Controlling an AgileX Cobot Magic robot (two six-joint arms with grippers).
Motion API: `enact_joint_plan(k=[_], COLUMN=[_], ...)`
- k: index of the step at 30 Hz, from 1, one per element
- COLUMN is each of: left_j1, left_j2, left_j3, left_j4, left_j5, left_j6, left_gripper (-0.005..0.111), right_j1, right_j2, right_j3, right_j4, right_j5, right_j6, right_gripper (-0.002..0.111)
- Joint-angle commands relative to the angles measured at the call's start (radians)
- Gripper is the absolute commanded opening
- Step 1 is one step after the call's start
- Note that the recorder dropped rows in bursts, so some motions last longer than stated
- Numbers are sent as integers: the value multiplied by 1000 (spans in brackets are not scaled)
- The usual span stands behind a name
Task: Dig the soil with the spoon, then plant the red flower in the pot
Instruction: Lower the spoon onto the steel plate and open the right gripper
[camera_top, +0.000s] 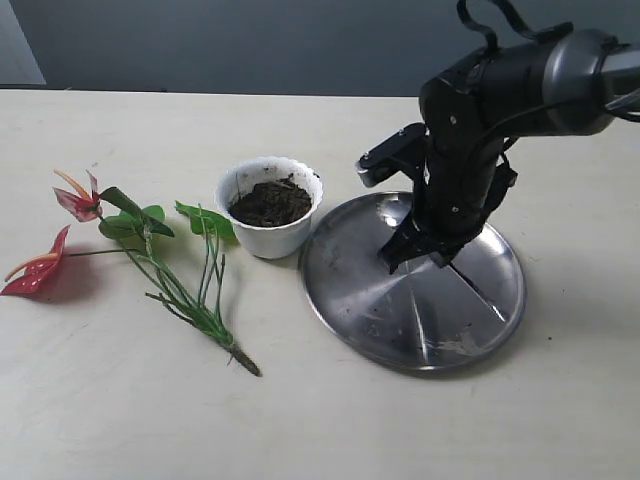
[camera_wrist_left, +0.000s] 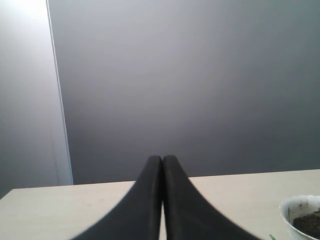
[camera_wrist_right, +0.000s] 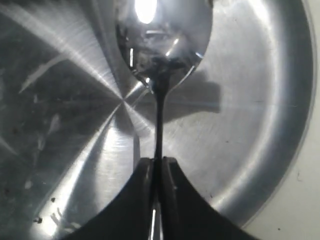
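Steel plate fills the near right of the table in the exterior view: one wide, flat, shiny disc with radial brush marks and a few dark crumbs on it. Above it hangs the right gripper, its fingers pinching the thin handle of the single spoon. In the right wrist view the spoon's oval bowl is bright silver, mirror-like, with a dark smear near the neck, and it sits over the plate's centre; whether it touches the metal cannot be told.

Just beside the plate's left edge stands one pot, small, white and round, tapering to its base, its inner rim smudged. Dark, crumbly soil fills it nearly to the top.

Left of the pot, flat on the table, lies one flower: two red blooms with pale orange spikes at the far left, several green leaves, and thin green stems joining at a dark base that points toward the camera. A leaf tip lies close to the pot.

Only the left wrist view shows the left gripper, its fingers pressed together and holding nothing, raised above the table.
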Motion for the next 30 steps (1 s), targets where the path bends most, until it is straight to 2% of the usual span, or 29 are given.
enact_joint_plan(k=[1,9,11,13,17,19,26,30], left_j1=[-8,-8,-8,-8,-8,-8,-8,-8], left_j2=[-2,-2,-2,-2,-2,-2,-2,-2], left_j3=[-3,-3,-3,-3,-3,-3,-3,-3], left_j4=[-7,-7,-7,-7,-7,-7,-7,-7], left_j5=[-12,-12,-12,-12,-12,-12,-12,-12], left_j6=[-5,-5,-5,-5,-5,-5,-5,-5], left_gripper=[0,0,0,0,0,0,0,0], right_j1=[-5,-5,-5,-5,-5,-5,18,87], right_j2=[44,70,70,70,70,64,-70,-155], right_j3=[1,1,1,1,1,-1,-1,-1], right_j4=[13,47,53,55,69,74,211,390], right_j5=[-27,-69,-61,-54,-13,22,97,28], right_j6=[-10,-13,-23,-26,-26,-26,-80,-188], right_gripper=[-1,-1,2,12,38,44,39,39])
